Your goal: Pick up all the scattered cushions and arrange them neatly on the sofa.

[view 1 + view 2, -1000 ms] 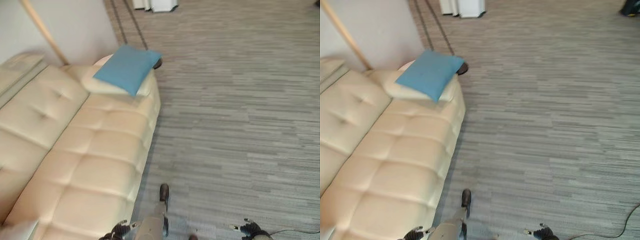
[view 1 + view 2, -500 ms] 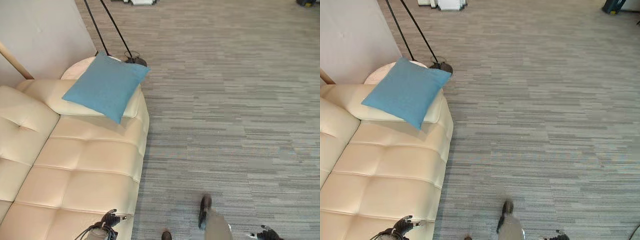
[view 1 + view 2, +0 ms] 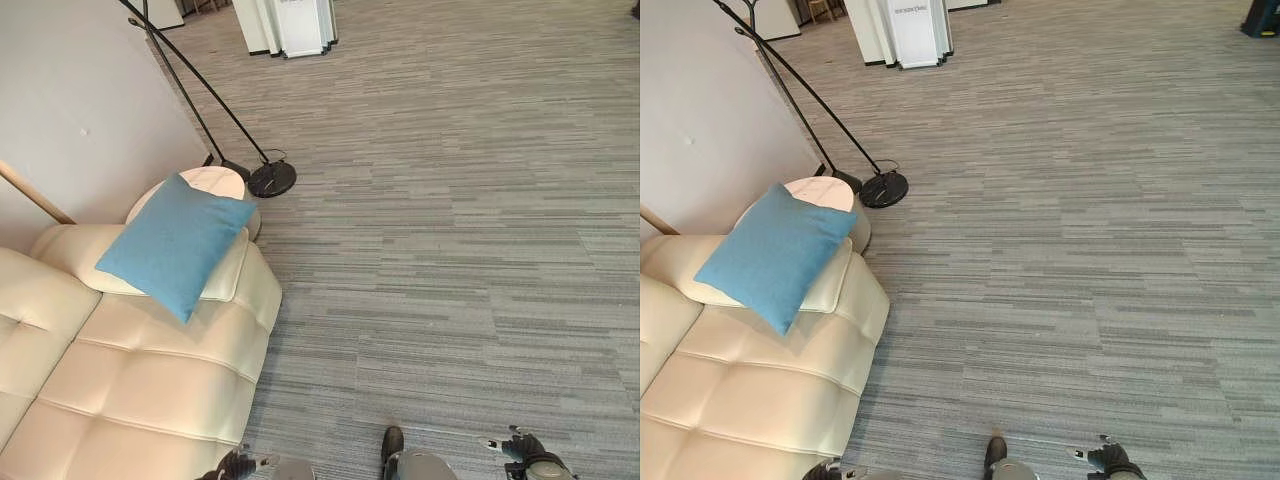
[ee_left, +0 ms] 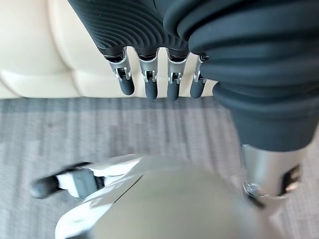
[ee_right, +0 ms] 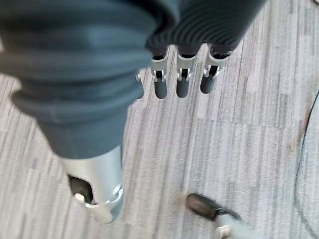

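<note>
Nearest, the left hand (image 4: pixel 158 82) and right hand (image 5: pixel 182 79) hang with fingers straight and relaxed, holding nothing, above the grey carpet floor (image 3: pixel 450 250). Farther off, one blue cushion (image 3: pixel 172 243) rests tilted on the cream sofa (image 3: pixel 150 370), at its far end. No cushion lies on the visible floor, so any others are still to be found. Beyond stands a floor lamp (image 3: pixel 270 180). No writing is legible.
</note>
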